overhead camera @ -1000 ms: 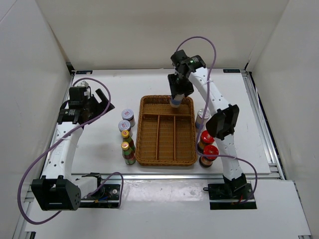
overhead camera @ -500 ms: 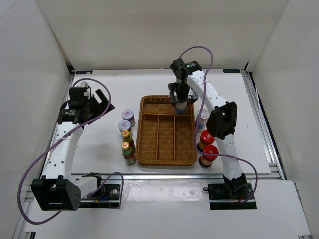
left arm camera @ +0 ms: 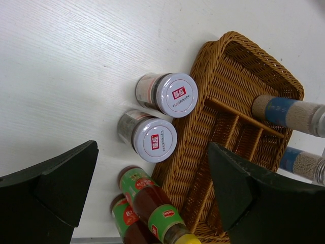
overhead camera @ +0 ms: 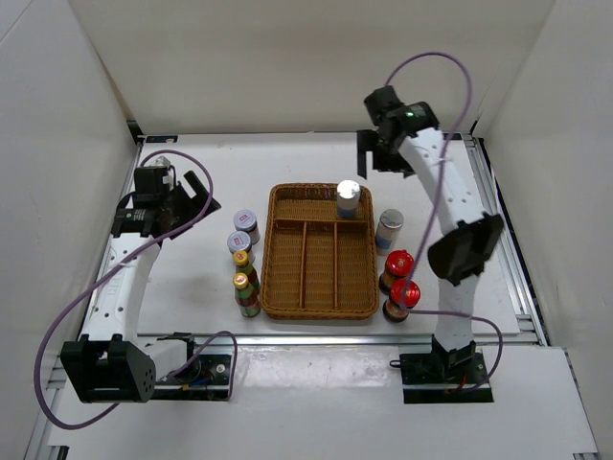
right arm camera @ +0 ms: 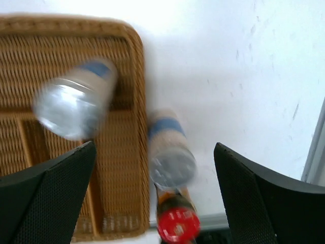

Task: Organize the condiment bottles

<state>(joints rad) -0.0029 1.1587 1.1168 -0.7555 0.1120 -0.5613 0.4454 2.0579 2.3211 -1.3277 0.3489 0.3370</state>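
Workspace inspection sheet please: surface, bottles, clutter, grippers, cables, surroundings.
Surface: white table, wicker tray at centre.
Job's things: one silver-capped bottle upright in tray's far compartment; other silver-capped bottle and two red-capped bottles right of tray; two grey-lidded jars, two green bottles left of it.
Clutter: nothing seen.
Grippers: left gripper open, empty, left of the jars; right gripper open, empty, beyond the tray's far edge.
Cables: purple cable looping along each arm.
Surroundings: white walls on three sides.

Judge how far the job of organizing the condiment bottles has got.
Done: one silver-capped bottle stands in the wicker tray's far compartment. In hand: nothing; the right gripper and left gripper are open, empty. Left: seven bottles on the table, the other silver-capped bottle, two red-capped bottles, two grey-lidded jars, two green bottles.
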